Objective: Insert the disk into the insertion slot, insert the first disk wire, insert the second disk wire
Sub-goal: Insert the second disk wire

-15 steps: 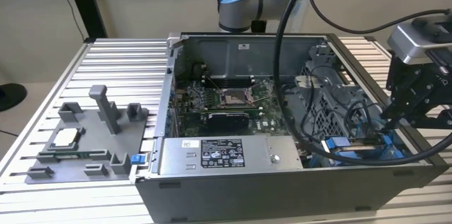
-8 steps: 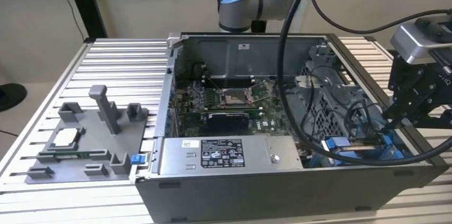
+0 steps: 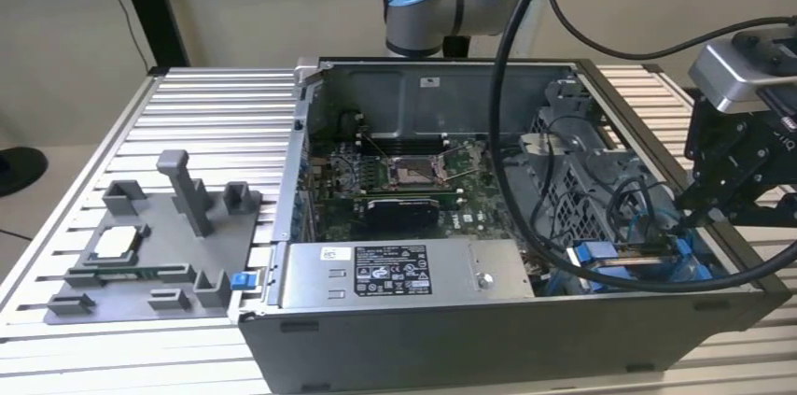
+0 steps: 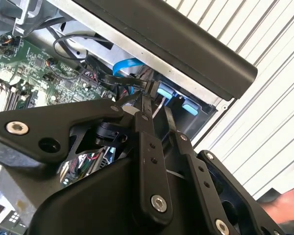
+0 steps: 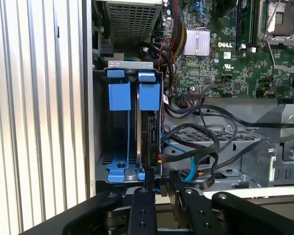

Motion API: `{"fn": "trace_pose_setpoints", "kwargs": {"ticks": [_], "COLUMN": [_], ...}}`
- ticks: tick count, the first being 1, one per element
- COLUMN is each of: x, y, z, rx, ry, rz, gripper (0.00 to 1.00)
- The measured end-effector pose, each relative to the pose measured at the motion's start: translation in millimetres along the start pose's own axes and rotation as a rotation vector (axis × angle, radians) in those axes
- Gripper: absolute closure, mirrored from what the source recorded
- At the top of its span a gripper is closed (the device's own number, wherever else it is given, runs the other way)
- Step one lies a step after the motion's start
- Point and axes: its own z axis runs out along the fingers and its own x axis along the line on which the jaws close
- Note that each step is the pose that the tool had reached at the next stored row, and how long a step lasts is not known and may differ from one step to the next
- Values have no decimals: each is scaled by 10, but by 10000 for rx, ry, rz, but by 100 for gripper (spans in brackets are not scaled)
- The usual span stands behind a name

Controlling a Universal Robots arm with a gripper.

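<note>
The disk (image 5: 151, 142) stands on edge in the insertion slot (image 5: 120, 95), a grey metal bay with blue rails at the case's corner nearest the exterior view's right. In the exterior view the disk (image 3: 629, 250) shows as a silver strip between the blue carrier parts of the slot (image 3: 595, 255). My gripper (image 4: 157, 103) hangs just over the disk's end, fingers close together and pinching a black disk wire connector (image 4: 150, 87) whose black wire runs back into the case. The black gripper (image 3: 685, 219) hangs over the case's edge. My fingertips (image 5: 146, 185) sit right at the disk's connector edge.
The open computer case (image 3: 412, 339) lies on a ribbed aluminium table. Inside it are a labelled power-supply box (image 3: 398, 274), the motherboard (image 3: 398, 180) and loose black and blue cables (image 5: 196, 147). A grey fixture (image 3: 149, 246) sits at the exterior view's left. The arm's thick cable (image 3: 505, 134) loops over the case.
</note>
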Motion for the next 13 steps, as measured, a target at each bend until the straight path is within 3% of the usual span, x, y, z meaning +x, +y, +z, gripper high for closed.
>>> {"fn": "trace_pose_setpoints", "kwargs": {"ticks": [3,9,13], "x": [0,0,0], "y": [-1,-2,-2], "z": [0,0,0], "rx": [-7,-174,-179], "ry": [0,5,4], "rz": [1,18,19], "gripper": [100,100,100]}}
